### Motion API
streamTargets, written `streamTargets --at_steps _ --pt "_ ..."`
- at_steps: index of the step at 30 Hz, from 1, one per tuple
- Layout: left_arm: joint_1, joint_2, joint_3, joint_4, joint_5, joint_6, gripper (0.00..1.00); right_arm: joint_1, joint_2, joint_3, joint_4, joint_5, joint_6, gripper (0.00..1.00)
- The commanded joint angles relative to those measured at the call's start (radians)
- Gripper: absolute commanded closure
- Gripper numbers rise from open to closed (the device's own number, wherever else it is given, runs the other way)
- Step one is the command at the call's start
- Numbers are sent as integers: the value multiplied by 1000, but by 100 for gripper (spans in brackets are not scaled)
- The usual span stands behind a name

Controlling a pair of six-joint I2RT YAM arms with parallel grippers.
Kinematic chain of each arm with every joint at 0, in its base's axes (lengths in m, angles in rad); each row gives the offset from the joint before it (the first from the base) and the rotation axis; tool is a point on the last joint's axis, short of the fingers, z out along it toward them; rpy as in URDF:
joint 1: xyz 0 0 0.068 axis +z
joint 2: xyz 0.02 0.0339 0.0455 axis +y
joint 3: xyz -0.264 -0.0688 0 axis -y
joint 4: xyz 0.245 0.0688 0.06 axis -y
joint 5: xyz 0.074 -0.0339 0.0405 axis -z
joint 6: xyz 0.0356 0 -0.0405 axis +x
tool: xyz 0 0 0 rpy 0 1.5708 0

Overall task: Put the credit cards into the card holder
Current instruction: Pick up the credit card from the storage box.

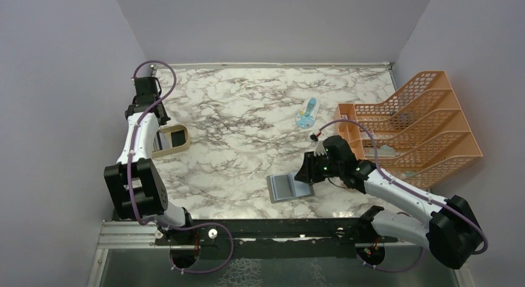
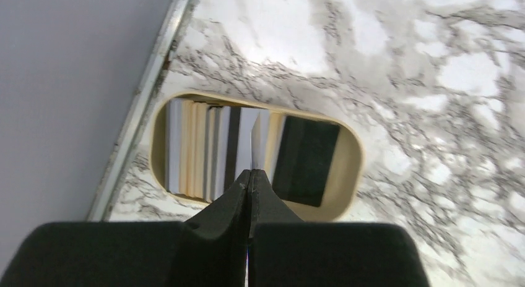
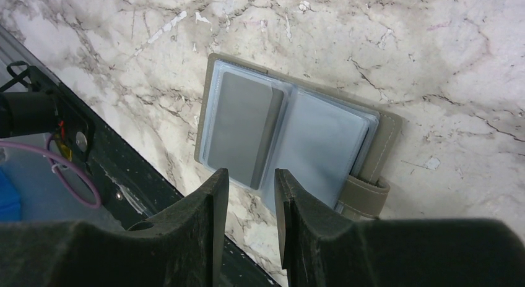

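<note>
Over at nine o'clock on the bench (image 1: 235, 107), the left claw (image 2: 249, 175) hangs above the tan oval tray (image 2: 351, 166). The credit cards (image 2: 195, 148) stand on edge in a row in one of its compartments, and the other compartment looks dark. The claw is clenched tight, its tips meeting on one pale credit card (image 2: 259, 135), lifted clear of the row.

Near six o'clock, close to the bench's near edge, the card holder (image 3: 322, 135) lies flat and spread open with its pale sleeves up. Its tab clasp (image 3: 365, 197) sticks out at one side, and a grey card-sized panel (image 3: 238, 129) fills one sleeve. The right claw (image 3: 249, 175) hovers just above the holder, fingers parted and grasping nothing.

A blue-and-white packet (image 1: 306, 112) lies toward one o'clock, and the orange mesh rack (image 1: 415, 123) stands at three o'clock.
</note>
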Motion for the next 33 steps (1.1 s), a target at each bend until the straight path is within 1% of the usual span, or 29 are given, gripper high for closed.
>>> streamTargets --at_steps 1,7,12,16,19,23,26,30,33 --pt "6 -103 -46 -8 181 -65 100 5 -27 56 -57 39 7 66" --pt "7 -214 -90 21 364 -99 100 5 -41 80 -123 91 22 66" --pt "1 -270 -123 56 591 -162 100 5 -61 67 -161 147 63 66" --pt "-48 -294 -148 79 701 -196 100 5 -91 59 -211 213 90 66" --pt "-83 -323 -201 123 781 -234 100 5 -92 47 -227 211 102 66" --pt "-136 -369 -271 184 860 -293 100 5 -55 23 -221 177 123 66" --pt "-192 -400 -315 216 890 -339 100 5 -15 6 -197 158 140 66" --pt "-304 -443 -391 289 900 -431 100 5 37 -8 -160 134 162 67" --pt "-387 -467 -460 376 899 -514 100 4 65 -19 -135 105 177 70"
